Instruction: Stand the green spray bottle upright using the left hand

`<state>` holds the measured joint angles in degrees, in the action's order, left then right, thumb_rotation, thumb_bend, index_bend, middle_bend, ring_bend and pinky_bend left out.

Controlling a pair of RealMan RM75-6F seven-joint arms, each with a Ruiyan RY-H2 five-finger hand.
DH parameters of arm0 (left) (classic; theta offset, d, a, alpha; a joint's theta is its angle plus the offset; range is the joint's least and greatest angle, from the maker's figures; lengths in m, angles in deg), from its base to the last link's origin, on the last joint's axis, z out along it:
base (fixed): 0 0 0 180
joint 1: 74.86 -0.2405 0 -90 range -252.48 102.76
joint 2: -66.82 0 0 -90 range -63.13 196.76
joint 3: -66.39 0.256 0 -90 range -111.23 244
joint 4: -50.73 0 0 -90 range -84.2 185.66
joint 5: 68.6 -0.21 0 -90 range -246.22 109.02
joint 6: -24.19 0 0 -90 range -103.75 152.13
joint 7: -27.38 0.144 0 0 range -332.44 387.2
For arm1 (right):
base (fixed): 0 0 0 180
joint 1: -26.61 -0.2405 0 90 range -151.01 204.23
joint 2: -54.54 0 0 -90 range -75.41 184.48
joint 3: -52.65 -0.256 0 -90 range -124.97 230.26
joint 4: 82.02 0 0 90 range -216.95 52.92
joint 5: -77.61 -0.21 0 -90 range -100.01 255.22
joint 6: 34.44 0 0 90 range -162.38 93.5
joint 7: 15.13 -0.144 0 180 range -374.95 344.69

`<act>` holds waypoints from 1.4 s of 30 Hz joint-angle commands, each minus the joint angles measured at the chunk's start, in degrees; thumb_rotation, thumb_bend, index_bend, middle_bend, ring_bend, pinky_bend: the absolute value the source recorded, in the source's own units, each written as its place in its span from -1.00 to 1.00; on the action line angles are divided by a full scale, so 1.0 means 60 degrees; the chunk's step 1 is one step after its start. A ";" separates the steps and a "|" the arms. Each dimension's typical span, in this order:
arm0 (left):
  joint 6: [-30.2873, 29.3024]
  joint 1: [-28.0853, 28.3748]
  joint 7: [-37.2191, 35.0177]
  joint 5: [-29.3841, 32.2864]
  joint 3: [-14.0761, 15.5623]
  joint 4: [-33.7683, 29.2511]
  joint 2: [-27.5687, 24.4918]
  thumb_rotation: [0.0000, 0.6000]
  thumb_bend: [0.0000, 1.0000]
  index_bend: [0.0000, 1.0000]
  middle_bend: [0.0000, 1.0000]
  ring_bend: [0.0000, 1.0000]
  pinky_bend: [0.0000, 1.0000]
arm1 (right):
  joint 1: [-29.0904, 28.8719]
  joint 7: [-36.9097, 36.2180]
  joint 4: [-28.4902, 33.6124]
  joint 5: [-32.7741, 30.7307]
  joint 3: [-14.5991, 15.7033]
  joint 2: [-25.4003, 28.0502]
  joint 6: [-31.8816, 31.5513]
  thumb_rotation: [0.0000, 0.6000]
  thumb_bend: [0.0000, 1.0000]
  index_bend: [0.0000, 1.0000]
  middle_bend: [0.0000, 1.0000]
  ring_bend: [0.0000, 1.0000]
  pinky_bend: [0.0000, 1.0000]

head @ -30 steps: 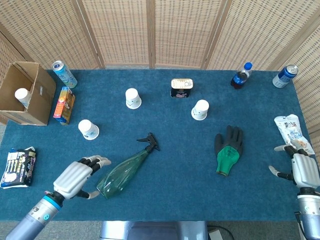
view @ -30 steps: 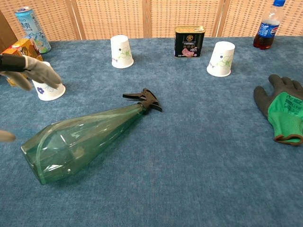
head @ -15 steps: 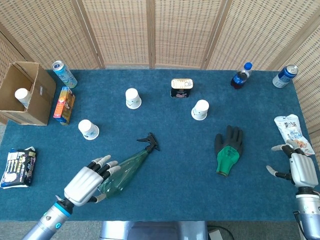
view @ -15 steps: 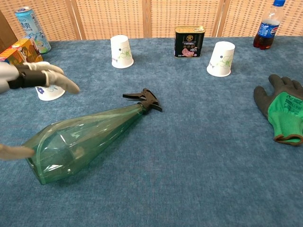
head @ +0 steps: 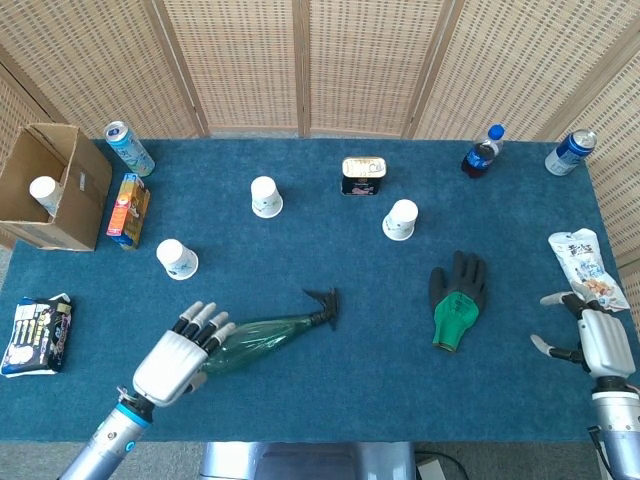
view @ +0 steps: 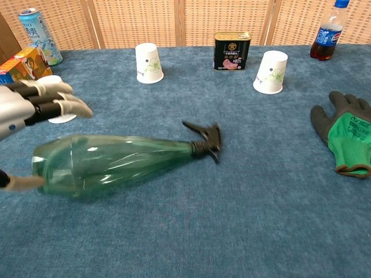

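Note:
The green spray bottle [head: 265, 335] lies on its side on the blue cloth, its black trigger head [head: 325, 303] pointing right. In the chest view the bottle [view: 116, 162] looks blurred. My left hand [head: 180, 355] is at the bottle's wide base, its straight, spread fingers [view: 55, 98] reaching over the base and the thumb below it. Whether it grips the base is unclear; it seems only to touch it. My right hand [head: 605, 340] hovers at the front right corner, fingers apart, holding nothing.
Three upturned paper cups [head: 265, 196] [head: 400, 219] [head: 177, 259] stand behind the bottle. A tin [head: 363, 175], a green-and-black glove [head: 457, 297], a cola bottle [head: 483, 150], a blue can [head: 570, 152] and a snack packet [head: 583, 262] lie right. A cardboard box [head: 70, 200], a carton [head: 128, 208] and a can [head: 129, 148] stand left.
My left hand came in against the bottle's base. The bottle swung from a diagonal lie to nearly level, its trigger head moving right and toward me. The right hand stayed put.

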<state>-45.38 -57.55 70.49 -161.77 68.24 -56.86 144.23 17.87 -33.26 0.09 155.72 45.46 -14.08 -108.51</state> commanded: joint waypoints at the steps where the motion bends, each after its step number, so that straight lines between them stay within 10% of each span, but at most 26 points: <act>1: -0.0152 -0.0009 0.0101 0.0196 -0.0233 0.0205 -0.0011 1.00 -0.53 -0.72 -0.67 -0.89 -0.78 | 0.0002 -0.0029 0.0040 0.0023 0.0016 -0.0004 0.0001 1.00 -0.56 -0.29 -0.30 -0.78 -0.45; 20: -0.0215 0.0243 -0.2904 0.1033 -0.0913 -0.2089 -0.1802 1.00 -0.53 -0.63 -0.55 -0.66 -0.57 | 0.0033 -0.0178 0.0066 0.0090 0.0072 -0.0024 -0.0021 1.00 -0.56 -0.30 -0.31 -0.79 -0.45; 42: 0.0403 0.2776 0.1559 0.6516 -0.1554 -0.2671 0.0840 1.00 -0.53 -0.62 -0.59 -0.65 -0.44 | 0.0172 -0.0875 -0.0396 0.0338 0.0241 -0.0119 -0.0131 1.00 -0.56 -0.31 -0.31 -0.79 -0.45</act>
<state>-41.62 -43.04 77.07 -125.27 59.36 -74.06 146.65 18.87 -38.41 -2.22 157.69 46.86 -14.82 -109.27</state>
